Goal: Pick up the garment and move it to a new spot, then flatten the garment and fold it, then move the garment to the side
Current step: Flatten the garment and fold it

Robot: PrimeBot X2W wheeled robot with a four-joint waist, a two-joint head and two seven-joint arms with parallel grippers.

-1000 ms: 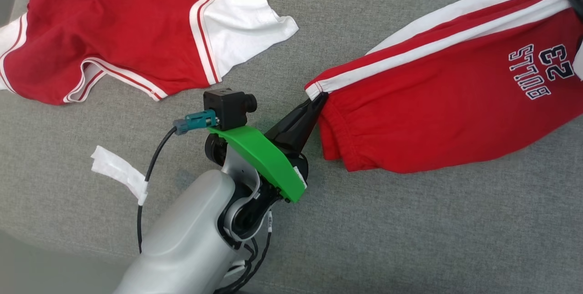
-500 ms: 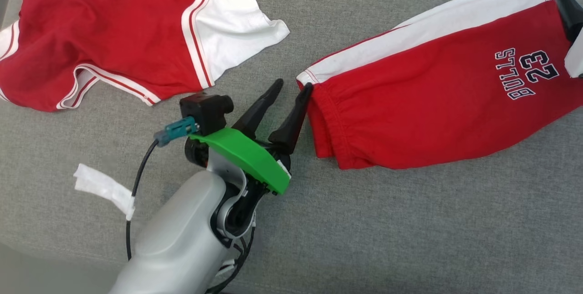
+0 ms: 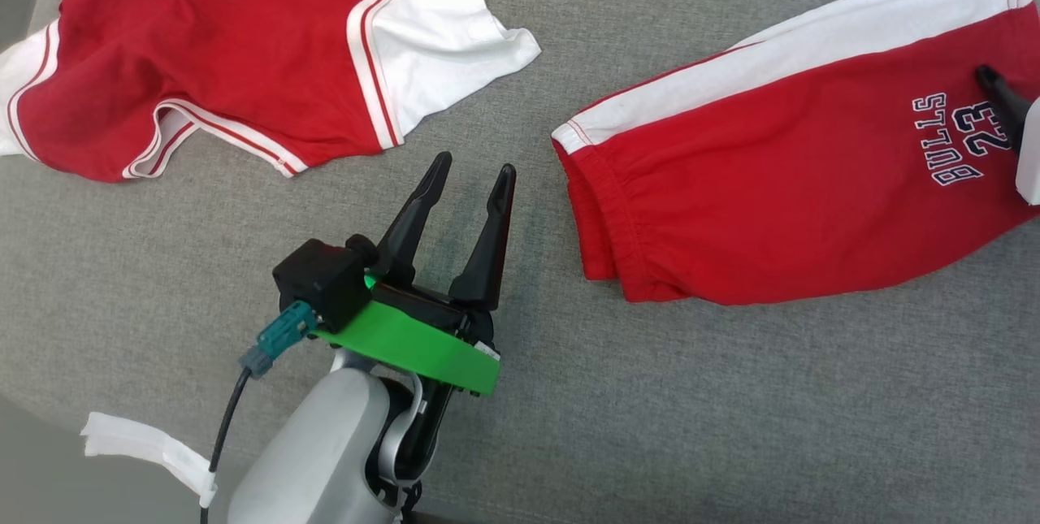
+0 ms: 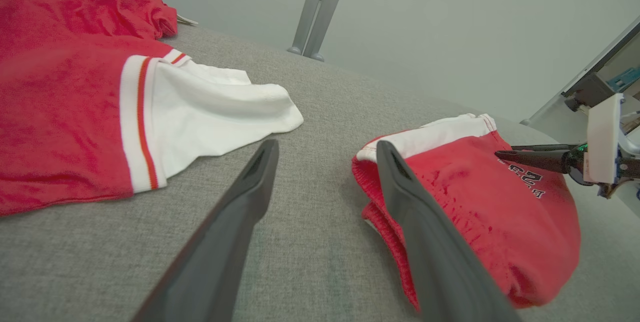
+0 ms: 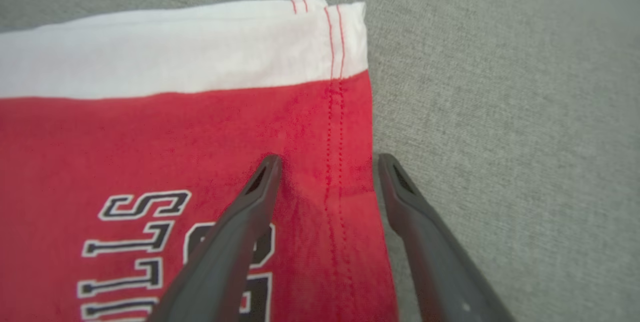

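Left gripper: fingers spread wide, empty, clear of all cloth.
Right gripper: likewise spread, gripping nothing; one finger over red cloth, the other over bare grey surface, hem edge between; contact unclear.
Red shorts: flat, seemingly folded leg over leg; waistband end just right of the left fingers, leg hem beneath the right ones.
Jersey: ahead and left of the left fingers, well apart from the shorts.
Stage: fold probably laid; move to the side not yet done.
Risk, pinch: catching only the top layer would peel the fold open on lifting.
Risk, drag: uneven pull from the two ends would skew or bunch the cloth.
Risk, stray reach: drifting left could snag the white sleeve.
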